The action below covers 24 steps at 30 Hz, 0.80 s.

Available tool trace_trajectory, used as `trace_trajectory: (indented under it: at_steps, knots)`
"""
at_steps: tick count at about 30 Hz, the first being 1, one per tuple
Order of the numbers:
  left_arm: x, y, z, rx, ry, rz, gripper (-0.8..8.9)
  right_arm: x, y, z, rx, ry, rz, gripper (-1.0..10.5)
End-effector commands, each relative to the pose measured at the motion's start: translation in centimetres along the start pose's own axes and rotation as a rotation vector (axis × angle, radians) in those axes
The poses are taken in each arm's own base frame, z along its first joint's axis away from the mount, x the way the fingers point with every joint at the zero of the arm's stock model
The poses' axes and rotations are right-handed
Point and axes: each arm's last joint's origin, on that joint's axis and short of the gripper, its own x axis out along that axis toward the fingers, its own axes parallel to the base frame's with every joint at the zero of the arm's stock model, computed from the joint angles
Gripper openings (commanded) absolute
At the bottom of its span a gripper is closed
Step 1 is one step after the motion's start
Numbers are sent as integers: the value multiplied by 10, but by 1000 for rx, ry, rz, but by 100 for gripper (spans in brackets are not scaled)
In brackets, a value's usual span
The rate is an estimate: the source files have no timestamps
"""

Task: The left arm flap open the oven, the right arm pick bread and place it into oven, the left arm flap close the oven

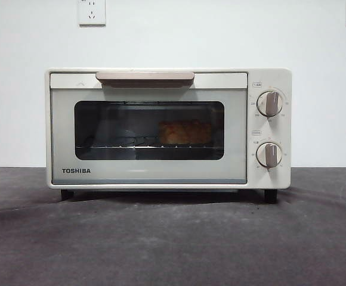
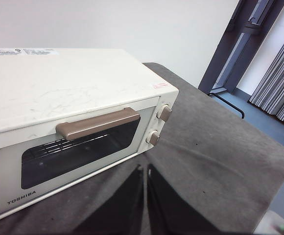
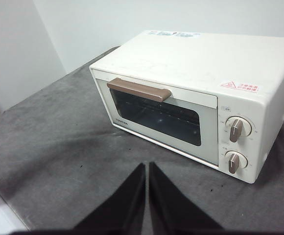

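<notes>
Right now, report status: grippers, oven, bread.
Left gripper shut, clear of oven. Right gripper shut, clear. Oven door closed, bread inside on rack. Nothing in the way.

The oven [image 1: 161,179] looks smooth, faintly glossy cream — dark glass window [image 1: 149,130], wire rack [image 2: 59,147]; the desk [image 1: 173,238] wears matt grey cloth.

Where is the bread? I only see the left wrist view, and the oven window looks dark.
Observer: In the front view the bread sits on the wire rack inside the oven, right of the window's middle.
Operator: What is the right arm doing?
Observer: In the right wrist view the right gripper hangs over the table, back from the oven, its fingers shut and holding nothing.
Operator: Is an arm blocking the door?
Observer: No. The front view shows no arm.
</notes>
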Motion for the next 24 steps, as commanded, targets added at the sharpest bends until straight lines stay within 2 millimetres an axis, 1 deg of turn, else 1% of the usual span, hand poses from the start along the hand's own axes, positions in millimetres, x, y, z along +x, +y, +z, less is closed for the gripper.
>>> trace_trajectory:
  at_steps: [1, 4, 6, 9, 11, 13, 17, 20, 24]
  knots:
    - [-1, -2, 4, 26, -18, -4, 20, -3, 2, 5, -8, -24, 13, 6]
    - [1, 0, 2, 27, -20, -4, 20, -3, 2, 5, -8, -24, 13, 6]
    - [3, 3, -3, 47, -50, -7, 20, -3, 2, 5, -8, -24, 14, 6]
    - [7, 12, -24, 128, -138, 14, 20, -3, 2, 5, -7, -24, 14, 6]
    - [8, 20, -46, 157, -200, 45, 20, -3, 2, 5, -8, -24, 13, 6]
    - [10, 31, -68, 148, -247, 137, 20, -3, 2, 5, -7, -25, 13, 6]
    - [14, 55, -108, 60, -286, 434, 20, -3, 2, 5, -8, -24, 14, 6]
    - [15, 66, -130, 34, -293, 588, 20, -3, 2, 5, -7, -26, 14, 6]
    - [17, 75, -151, 18, -294, 688, 20, -3, 2, 5, -8, -32, 15, 6]
